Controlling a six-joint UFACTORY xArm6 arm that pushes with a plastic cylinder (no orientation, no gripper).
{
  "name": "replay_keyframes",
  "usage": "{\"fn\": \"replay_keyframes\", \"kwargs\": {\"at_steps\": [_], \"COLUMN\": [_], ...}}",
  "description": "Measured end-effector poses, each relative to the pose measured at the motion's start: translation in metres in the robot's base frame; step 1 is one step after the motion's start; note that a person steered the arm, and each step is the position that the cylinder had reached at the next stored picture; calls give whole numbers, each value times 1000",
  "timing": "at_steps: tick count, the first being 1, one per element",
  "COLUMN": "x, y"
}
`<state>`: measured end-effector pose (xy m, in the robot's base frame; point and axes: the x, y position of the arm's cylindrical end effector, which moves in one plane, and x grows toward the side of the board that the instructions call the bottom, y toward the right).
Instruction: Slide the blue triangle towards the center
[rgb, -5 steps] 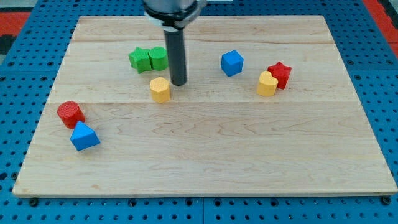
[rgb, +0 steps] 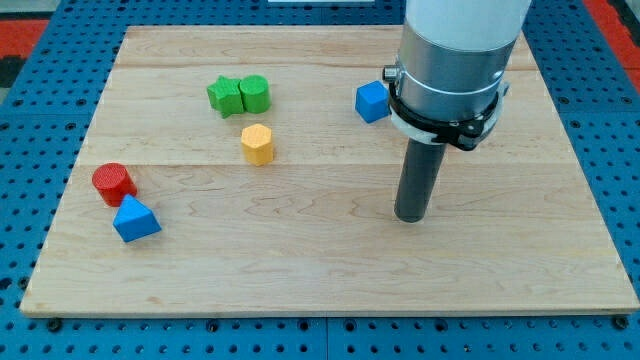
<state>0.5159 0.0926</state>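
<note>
The blue triangle (rgb: 135, 219) lies near the board's left edge, low in the view, just below and to the right of a red cylinder (rgb: 113, 183). My tip (rgb: 410, 216) rests on the wooden board (rgb: 300, 270) right of the middle, far to the right of the blue triangle and touching no block. The arm's grey body rises above it and covers the upper right part of the board.
A yellow hexagonal block (rgb: 257, 144) sits left of centre. Two green blocks (rgb: 239, 95) sit together above it. A blue cube (rgb: 372, 101) shows at the arm's left side. The red star and the second yellow block are hidden behind the arm.
My tip has moved from beside the yellow hexagonal block to the right and down the view. The arm now hides the red star and the yellow block at the right. No block has moved.
</note>
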Motion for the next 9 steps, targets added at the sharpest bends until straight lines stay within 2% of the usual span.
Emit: {"fn": "replay_keyframes", "kwargs": {"at_steps": [2,3,5,6,8,9], "x": [3,7,4,12,13,18], "y": [4,30,15,47,17,47]}}
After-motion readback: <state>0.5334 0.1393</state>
